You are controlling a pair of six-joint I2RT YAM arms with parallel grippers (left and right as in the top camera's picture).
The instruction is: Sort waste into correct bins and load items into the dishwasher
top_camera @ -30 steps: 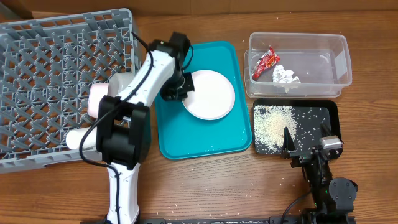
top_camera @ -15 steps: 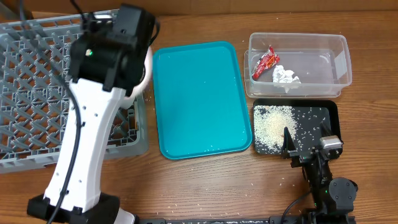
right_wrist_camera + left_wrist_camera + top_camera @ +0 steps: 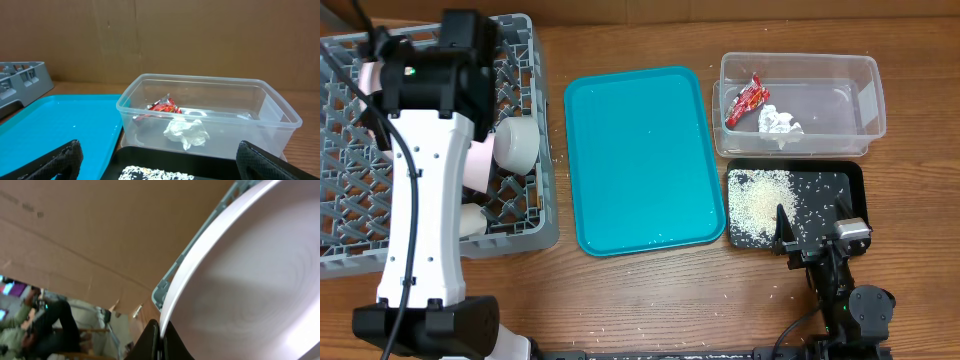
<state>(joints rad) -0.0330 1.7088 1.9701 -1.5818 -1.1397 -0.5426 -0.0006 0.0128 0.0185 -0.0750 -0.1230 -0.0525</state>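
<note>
The clear tub (image 3: 840, 100) holds the red wrapper (image 3: 747, 99) and tissue wad (image 3: 780, 121); the black tray (image 3: 850, 190) beside it carries the rice (image 3: 762, 200). In the dish rack (image 3: 345, 180) lie a pink bowl (image 3: 477, 172), a grey-green bowl (image 3: 517, 145) and a white cup (image 3: 472, 220), and over it the left pincer (image 3: 160, 330) is clamped on the rim of the plate (image 3: 240, 280) (the right pincer (image 3: 159, 150) stands wide apart by the black tray).

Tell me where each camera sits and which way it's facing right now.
Overhead: above the table, looking straight down on dish rack, teal tray, clear tub and black tray; left arm shows.
Left wrist: over the rack, tilted up toward the cardboard wall; left gripper pinches the plate rim.
Right wrist: low beside the black tray, facing the clear tub; the open right gripper shows.
Shared: overhead and right wrist both see tub and teal tray.
</note>
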